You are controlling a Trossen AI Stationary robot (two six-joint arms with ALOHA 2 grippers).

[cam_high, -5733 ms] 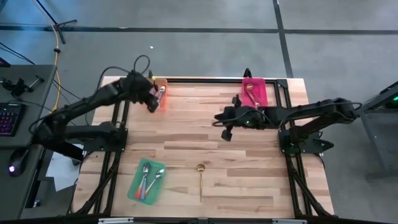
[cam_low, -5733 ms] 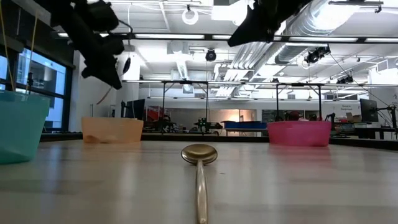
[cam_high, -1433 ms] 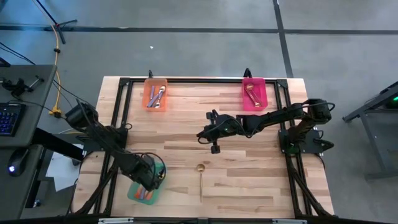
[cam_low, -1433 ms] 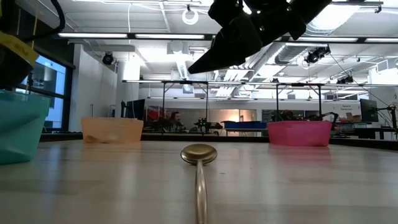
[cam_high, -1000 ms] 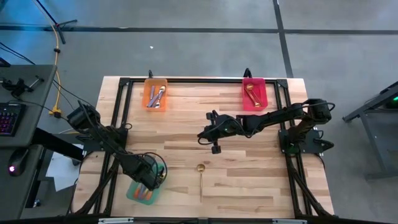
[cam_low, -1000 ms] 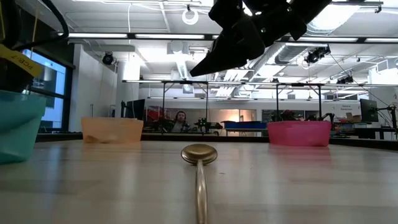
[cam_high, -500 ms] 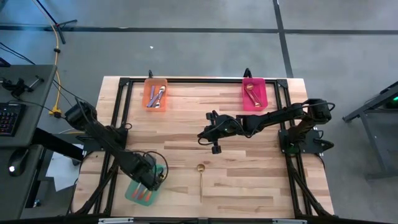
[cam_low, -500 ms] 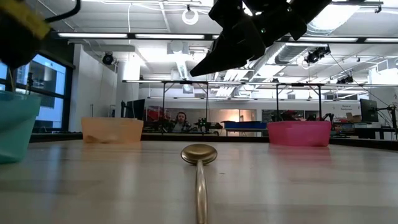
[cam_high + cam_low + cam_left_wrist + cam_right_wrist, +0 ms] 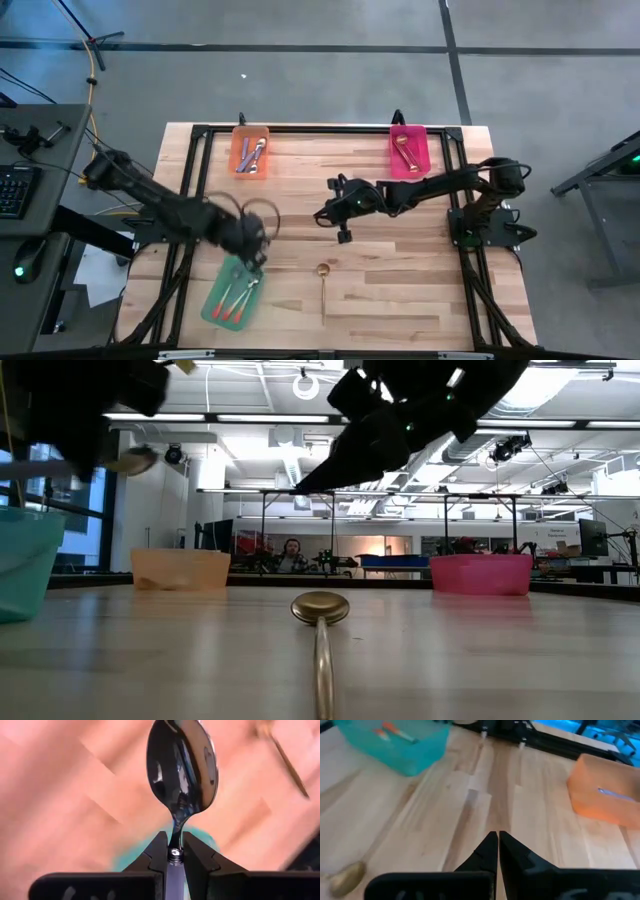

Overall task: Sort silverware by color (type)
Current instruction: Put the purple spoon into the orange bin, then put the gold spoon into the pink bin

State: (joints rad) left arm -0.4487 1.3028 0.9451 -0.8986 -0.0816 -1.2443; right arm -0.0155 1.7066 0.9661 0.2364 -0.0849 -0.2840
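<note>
I read the left gripper (image 9: 175, 854) as clenched on a silver-bowled spoon (image 9: 182, 767): its fingers pinch the neck just below the bowl, the bowl pointing straight out ahead of the fingertips, long axis in line with the gripper. The handle shows between the fingers, and it is purple. From above, that gripper (image 9: 250, 238) is blurred, just over the far end of the green tray (image 9: 214, 308) near the table's front left.

In that tray I see two spoons with orange-red handles (image 9: 237, 300), lying side by side, bowls toward the far side of the table.

A gold spoon (image 9: 323, 290) lies loose on the wooden table (image 9: 400, 290) front of centre, bowl toward the far edge, handle toward the front. The low view shows the bowl end-on (image 9: 320, 607), which the overhead cannot.

The right gripper (image 9: 324, 215) hangs over mid-table, beyond the gold spoon; its wrist camera shows the fingertips (image 9: 498, 839) pressed together with nothing between.

Orange tray (image 9: 240, 136), far left: purple-handled spoons (image 9: 252, 155). Pink tray (image 9: 420, 158), far right: two gold spoons (image 9: 403, 146).
</note>
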